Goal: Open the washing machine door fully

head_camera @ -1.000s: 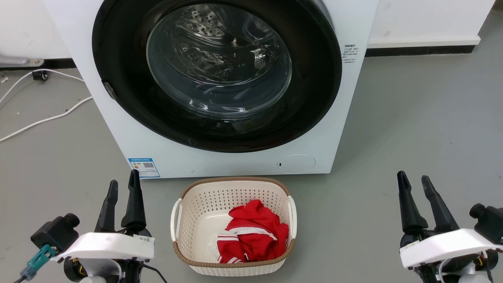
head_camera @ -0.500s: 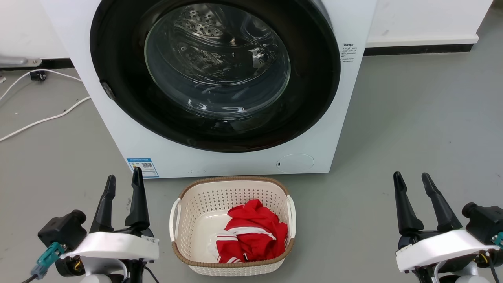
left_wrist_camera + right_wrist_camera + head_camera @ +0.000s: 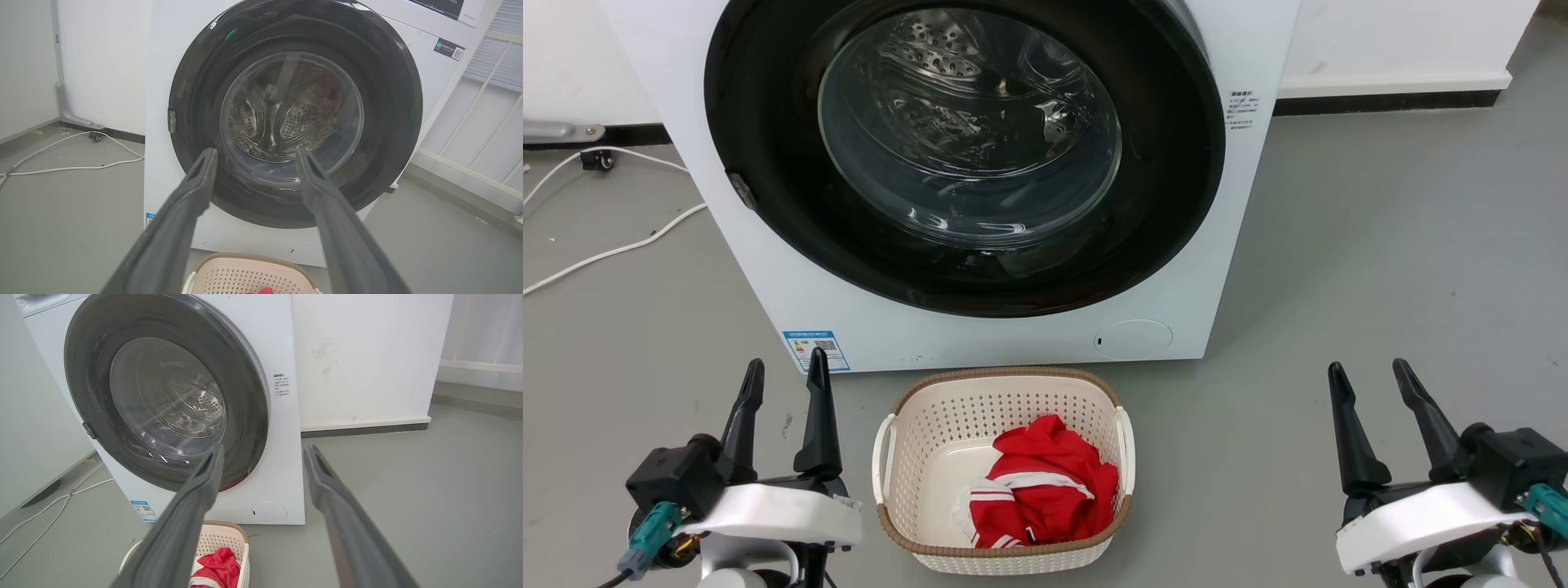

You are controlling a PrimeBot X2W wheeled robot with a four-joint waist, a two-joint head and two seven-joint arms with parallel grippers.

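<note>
Standing nearest, left: left gripper [image 3: 787,359], two long dark fingers spread apart with nothing between them, tips pointing far, just short of the machine's near left corner.
Nearest, right: right gripper [image 3: 1367,366], fingers likewise apart and empty, out past the machine's right side over bare grey floor.
Between the grippers: cream perforated plastic basket with a brown woven rim [image 3: 1005,373], on the floor just before the machine, with a crumpled red garment with white stripes [image 3: 1045,482] inside.
Beyond the basket: white front-loading washing machine [image 3: 1250,212], with a small round white flap [image 3: 1133,339] low on its right.
Task item: large round glossy black-rimmed washing machine door [image 3: 968,139] with a bulging clear glass centre. It lies flat against the machine front and is closed.
Rim fitting: small grey metal piece [image 3: 740,189] on the door's left edge. Hinge or catch, cannot tell.
Key relation: the door lies far and up from both grippers, rightward of the left one and leftward of the right one. Its round face is turned toward the robot, with no long axis. The left gripper appears nearer the machine.
Judgement: opening not begun. If the grey piece is the hinge, the right edge swings and the right arm suits better.
Far left: thin white cables [image 3: 605,249] on the floor.
</note>
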